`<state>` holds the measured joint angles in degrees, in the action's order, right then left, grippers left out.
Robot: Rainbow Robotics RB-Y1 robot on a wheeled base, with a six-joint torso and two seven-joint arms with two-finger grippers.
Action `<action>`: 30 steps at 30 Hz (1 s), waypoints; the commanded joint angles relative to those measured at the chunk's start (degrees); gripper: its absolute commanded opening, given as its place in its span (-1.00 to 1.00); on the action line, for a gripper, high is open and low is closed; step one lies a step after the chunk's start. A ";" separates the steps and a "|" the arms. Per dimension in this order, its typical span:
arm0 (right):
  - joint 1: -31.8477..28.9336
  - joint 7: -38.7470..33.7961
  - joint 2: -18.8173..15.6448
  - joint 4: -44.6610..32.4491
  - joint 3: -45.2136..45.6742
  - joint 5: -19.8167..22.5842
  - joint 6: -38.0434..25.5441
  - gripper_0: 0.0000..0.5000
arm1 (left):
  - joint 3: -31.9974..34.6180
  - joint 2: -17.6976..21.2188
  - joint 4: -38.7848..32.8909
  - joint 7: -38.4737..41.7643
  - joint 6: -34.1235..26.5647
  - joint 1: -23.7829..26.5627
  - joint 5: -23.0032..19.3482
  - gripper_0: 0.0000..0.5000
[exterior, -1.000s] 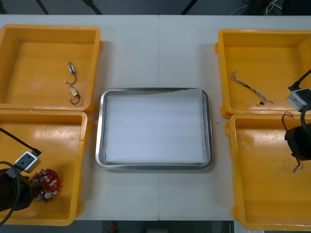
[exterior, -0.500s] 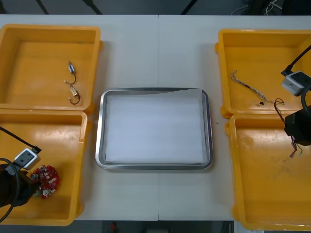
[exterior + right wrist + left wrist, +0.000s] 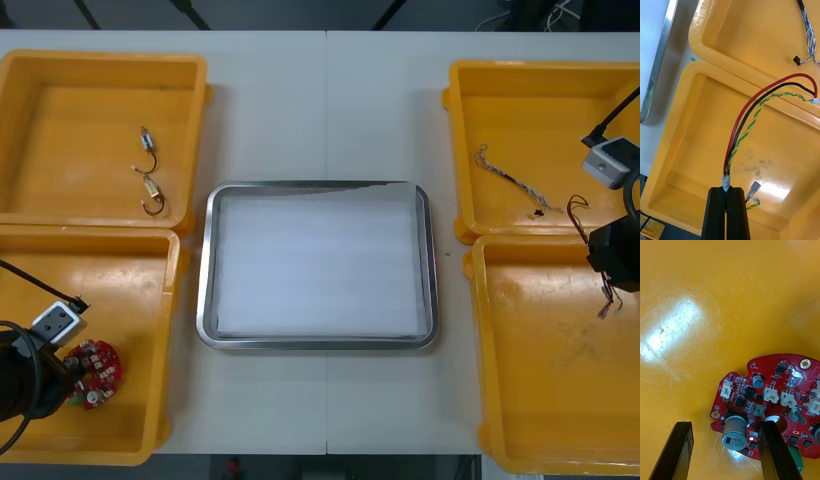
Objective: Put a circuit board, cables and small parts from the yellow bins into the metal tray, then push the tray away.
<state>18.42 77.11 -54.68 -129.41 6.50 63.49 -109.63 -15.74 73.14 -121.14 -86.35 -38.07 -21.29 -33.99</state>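
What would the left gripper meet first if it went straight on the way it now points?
Most likely the round red circuit board in the yellow bin: the left gripper, jaws open, straddles its edge, one over the board, one over bare floor. Depth is unclear.

Yellow plastic bins [image 3: 100, 58], left and right of frame: moulded, semi-gloss, floors scuffed with bright glare patches. Rectangular metal tray [image 3: 207, 280], centre of frame: polished shiny rim, flat matt white inside. Light surface [image 3: 320, 110]: smooth, matt. Round red circuit board [image 3: 767, 405]: glossy lacquer, shiny metal cans, white plastic sockets. Red, black and green-yellow cables [image 3: 738, 131]: smooth plastic sheathing, slight sheen, pale tape wrap partway along. Twisted blue and white cable [image 3: 809, 33]: thin plastic sheathing. Small metal parts [image 3: 150, 185], upper left: dull metal, wire hooks. Left claw [image 3: 724, 423] and right claw [image 3: 727, 188]: fingers matt black, smooth-faced.
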 commanded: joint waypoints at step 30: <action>1.79 1.55 -2.45 -0.14 0.97 -0.04 -0.37 -1.00 | 4.14 9.91 -4.01 -5.85 -0.69 3.09 -10.49 -1.00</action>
<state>18.61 77.11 -54.72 -129.32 6.50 63.48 -109.75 -16.00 78.43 -122.28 -87.66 -38.02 -18.89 -40.22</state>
